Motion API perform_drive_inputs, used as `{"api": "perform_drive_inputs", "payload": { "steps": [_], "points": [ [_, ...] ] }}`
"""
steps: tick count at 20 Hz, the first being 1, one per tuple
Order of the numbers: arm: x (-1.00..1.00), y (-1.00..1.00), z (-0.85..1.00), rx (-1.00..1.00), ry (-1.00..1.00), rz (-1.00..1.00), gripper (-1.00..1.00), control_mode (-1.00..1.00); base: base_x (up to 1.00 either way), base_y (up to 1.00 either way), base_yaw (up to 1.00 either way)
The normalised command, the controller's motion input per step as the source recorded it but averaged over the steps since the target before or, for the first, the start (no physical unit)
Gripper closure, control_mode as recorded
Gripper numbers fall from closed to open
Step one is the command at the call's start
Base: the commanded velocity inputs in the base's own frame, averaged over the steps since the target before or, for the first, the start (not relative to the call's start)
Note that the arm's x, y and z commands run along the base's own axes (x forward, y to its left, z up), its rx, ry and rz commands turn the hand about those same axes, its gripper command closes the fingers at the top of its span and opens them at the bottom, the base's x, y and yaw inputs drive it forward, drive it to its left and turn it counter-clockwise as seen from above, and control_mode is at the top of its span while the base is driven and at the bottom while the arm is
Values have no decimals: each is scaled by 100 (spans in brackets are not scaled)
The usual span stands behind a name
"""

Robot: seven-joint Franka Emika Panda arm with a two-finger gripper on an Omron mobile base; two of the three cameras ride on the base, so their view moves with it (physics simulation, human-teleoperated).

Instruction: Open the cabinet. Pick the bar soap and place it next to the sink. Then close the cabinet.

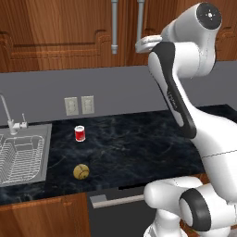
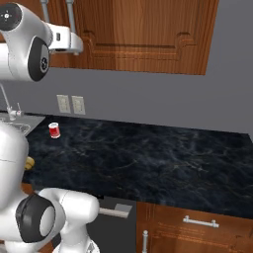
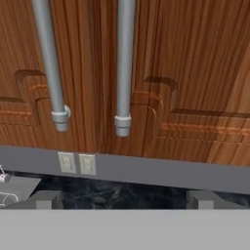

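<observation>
The cabinet (image 1: 55,28) (image 2: 143,34) (image 3: 195,73) hangs above the counter with both reddish-brown doors shut. Its two grey bar handles (image 3: 51,63) (image 3: 124,63) run side by side at the middle seam. My gripper (image 3: 124,199) (image 1: 139,45) (image 2: 81,47) is raised in front of the doors, level with the lower ends of the handles and a short way off them. It is open, its fingertips (image 3: 46,197) wide apart with nothing between them. The sink (image 1: 47,139) (image 2: 15,121) lies in the counter to the left. The bar soap is hidden.
A red can (image 1: 80,133) (image 2: 54,130) stands on the dark marble counter (image 1: 139,148) right of the sink. A yellow-brown ball (image 1: 81,171) lies near the front edge. Two wall outlets (image 1: 78,105) sit on the grey backsplash. Low wooden cabinets (image 2: 197,227) run below.
</observation>
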Motion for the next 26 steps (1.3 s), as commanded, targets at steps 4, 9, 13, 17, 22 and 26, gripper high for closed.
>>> {"api": "perform_drive_inputs", "payload": {
  "steps": [4,9,13,17,22,26],
  "points": [
    [19,0,0,0,0,0,-100,-100,0,0,0],
    [19,1,0,0,0,-1,-100,-100,0,0,0],
    [25,0,0,0,0,0,-100,-100,0,0,0],
    [25,0,0,0,0,0,-100,-100,0,0,0],
    [23,0,0,0,0,0,-100,-100,0,0,0],
    [20,0,0,0,0,0,-100,-100,0,0,0]
  ]
}}
